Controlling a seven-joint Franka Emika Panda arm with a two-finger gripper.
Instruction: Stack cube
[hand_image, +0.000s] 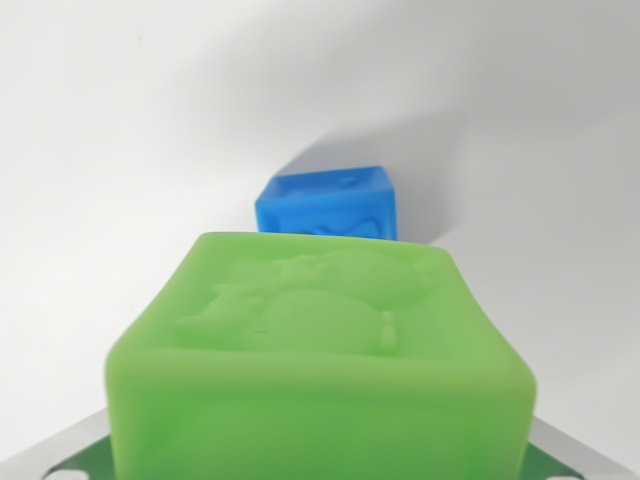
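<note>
Filling the foreground, green cube (320, 360) fronts blue cube (328, 203) on white surface (120, 150).

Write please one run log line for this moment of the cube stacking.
view: wrist | hand: shut on green cube | blue cube: on white surface, beyond green cube | stack: not yet done

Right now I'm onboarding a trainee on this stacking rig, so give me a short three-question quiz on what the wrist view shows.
1. True or false: the green cube fills the near foreground.
2. Which cube lies farther from the camera? A) blue B) red C) yellow
3. What colour is the surface beneath?

Key: 1 true. 2 A, the blue cube. 3 white.
</note>
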